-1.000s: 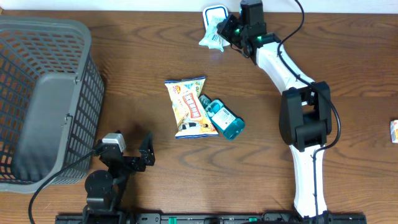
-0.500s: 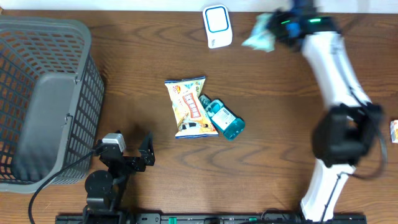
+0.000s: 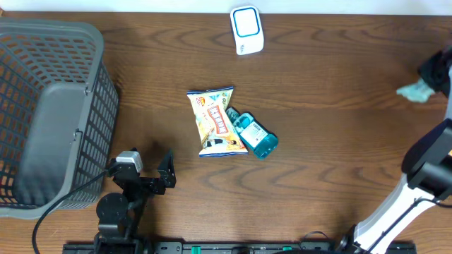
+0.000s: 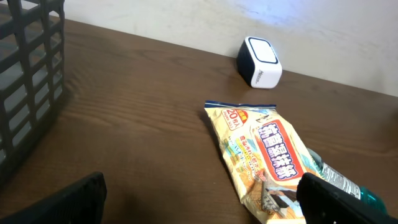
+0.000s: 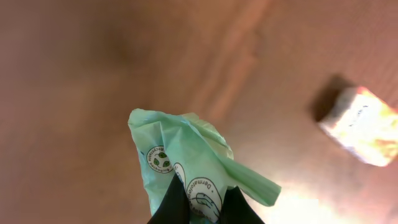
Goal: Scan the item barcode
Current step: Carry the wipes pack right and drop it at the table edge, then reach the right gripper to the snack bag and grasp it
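Counting across the worktop (image 3: 339,127): one scanner (image 3: 246,29), one basket (image 3: 49,113), one snack bag (image 3: 215,121), one blue bottle (image 3: 256,135), one green pack (image 3: 415,92) and one small shiny packet (image 5: 357,124), with two arms at work.

The right pincer (image 3: 429,81) is at the far right edge of the overhead view, closed tight on the green pack. In the right wrist view its two dark fingers (image 5: 171,202) pinch the crumpled lower end of the pack (image 5: 186,165), which is lifted above the wood. The pack is well apart from the scanner, which stands at the far edge near the middle. The small packet lies on the wood below and to the right in that view; its print is too blurred to read.

The left pincer (image 3: 148,169) sits near the front edge just beside the basket, its fingers spread wide apart with nothing between them. From the left wrist view both finger tips (image 4: 68,199) frame the snack bag (image 4: 264,155).

The bag lies flat at the centre, and the bottle lies on its side touching the bag's right edge. The basket takes up the left end.
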Controlling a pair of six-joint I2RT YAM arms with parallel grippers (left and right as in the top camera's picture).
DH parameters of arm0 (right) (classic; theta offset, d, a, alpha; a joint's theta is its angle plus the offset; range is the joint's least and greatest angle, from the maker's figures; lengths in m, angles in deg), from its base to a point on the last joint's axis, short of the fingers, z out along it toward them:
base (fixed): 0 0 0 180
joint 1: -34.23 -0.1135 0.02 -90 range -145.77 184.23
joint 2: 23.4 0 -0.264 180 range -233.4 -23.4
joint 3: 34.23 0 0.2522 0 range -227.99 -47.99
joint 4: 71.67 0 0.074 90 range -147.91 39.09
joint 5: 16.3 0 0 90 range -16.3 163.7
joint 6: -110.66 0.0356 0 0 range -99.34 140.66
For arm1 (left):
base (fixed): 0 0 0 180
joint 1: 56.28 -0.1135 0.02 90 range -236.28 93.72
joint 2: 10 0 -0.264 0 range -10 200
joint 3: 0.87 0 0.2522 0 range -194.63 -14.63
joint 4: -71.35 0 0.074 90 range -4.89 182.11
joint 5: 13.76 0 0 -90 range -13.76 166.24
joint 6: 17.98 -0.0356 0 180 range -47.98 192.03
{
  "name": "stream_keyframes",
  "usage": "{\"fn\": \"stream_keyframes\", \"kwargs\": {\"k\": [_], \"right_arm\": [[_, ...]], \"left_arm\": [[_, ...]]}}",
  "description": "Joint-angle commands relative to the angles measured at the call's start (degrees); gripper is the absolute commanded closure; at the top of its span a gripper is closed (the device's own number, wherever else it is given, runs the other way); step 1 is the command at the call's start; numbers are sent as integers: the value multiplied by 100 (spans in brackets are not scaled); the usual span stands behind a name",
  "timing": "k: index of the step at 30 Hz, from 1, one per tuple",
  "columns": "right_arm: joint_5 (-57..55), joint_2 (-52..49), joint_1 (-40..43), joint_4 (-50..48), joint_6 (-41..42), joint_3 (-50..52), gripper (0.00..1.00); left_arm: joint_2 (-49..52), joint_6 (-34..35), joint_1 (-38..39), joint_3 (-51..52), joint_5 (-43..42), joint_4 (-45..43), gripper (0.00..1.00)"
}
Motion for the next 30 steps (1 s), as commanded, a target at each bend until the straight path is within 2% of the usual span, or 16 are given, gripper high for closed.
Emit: {"fn": "stream_keyframes", "kwargs": {"k": [1, 4, 5, 8, 9, 10, 11, 12, 20, 25, 28, 30], "right_arm": [[-330, -203, 348, 199, -323, 13, 99], [-505, -186, 577, 254, -323, 11, 99], [-505, -155, 715, 262, -319, 11, 94], [-461, -79, 940, 321, -278, 9, 92], [-407, -24, 1029, 339, -278, 9, 78], [-326, 31, 1082, 354, -278, 9, 59], [-114, 125, 1141, 361, -280, 9, 21], [13, 168, 1165, 361, -280, 9, 1], [3056, 1762, 896, 321, -280, 7, 1], [3534, 2662, 181, 407, -280, 7, 1], [3539, 3012, -501, 511, -358, 7, 1], [3534, 3112, -1235, 509, -531, 7, 1]], "left_arm": [[-11, -72, 17, 101, -72, 120, 2], [-11, -72, 17, 101, -72, 122, 2], [-11, -72, 17, 101, -72, 122, 2], [-11, -72, 17, 101, -74, 122, 2], [-11, -72, 17, 101, -72, 122, 2], [-11, -72, 17, 101, -74, 120, 2], [-11, -74, 17, 101, -72, 120, 2], [-11, -72, 17, 101, -72, 122, 2], [-11, -72, 17, 101, -74, 122, 2], [-11, -72, 17, 101, -72, 122, 2], [-11, -72, 17, 101, -72, 120, 2], [-11, -72, 17, 101, -72, 120, 2]]}}
